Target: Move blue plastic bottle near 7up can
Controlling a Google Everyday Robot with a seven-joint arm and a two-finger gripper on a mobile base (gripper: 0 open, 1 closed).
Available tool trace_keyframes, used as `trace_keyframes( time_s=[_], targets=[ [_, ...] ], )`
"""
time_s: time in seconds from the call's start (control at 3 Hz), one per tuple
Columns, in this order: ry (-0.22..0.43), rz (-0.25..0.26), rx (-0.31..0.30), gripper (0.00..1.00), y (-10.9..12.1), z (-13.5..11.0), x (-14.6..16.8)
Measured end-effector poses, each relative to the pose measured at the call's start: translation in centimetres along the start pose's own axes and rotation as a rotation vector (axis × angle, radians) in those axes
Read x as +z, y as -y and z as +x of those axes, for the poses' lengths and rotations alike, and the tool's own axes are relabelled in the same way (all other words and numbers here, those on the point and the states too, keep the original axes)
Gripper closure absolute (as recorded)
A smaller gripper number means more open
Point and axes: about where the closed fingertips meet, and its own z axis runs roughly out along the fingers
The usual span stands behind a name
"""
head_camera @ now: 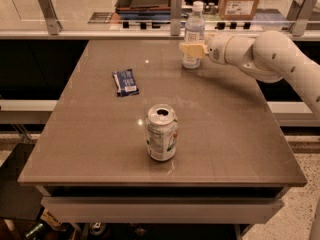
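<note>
Blue plastic bottle [194,28] upright, cap up, w/ pincer [192,49] at mid-body; grip can't tell.

table [225,134]: brown, glossy | floor [300,219]: speckled | rear: glass railing [100,26], metal posts [46,9] | cardboard box [240,0] behind

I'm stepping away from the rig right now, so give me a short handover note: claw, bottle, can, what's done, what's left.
Claw: at the middle of the blue plastic bottle, far side of the table; grip cannot be confirmed.
Bottle: upright, well apart from the can.
7up can: upright, front centre.
Done: claw is at the bottle.
Left: secure it, carry it over, set it beside the can.
</note>
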Motion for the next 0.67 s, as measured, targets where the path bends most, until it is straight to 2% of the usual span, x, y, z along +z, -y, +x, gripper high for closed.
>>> trace_keyframes(
  time_s=[0.33,0.67],
  targets=[
    [0.06,-0.08,0.035,0.87,0.6,-0.2,0.3],
    [0.117,-0.222,0.07,1.0,-1.1,-2.5,-1.6]
  ],
)
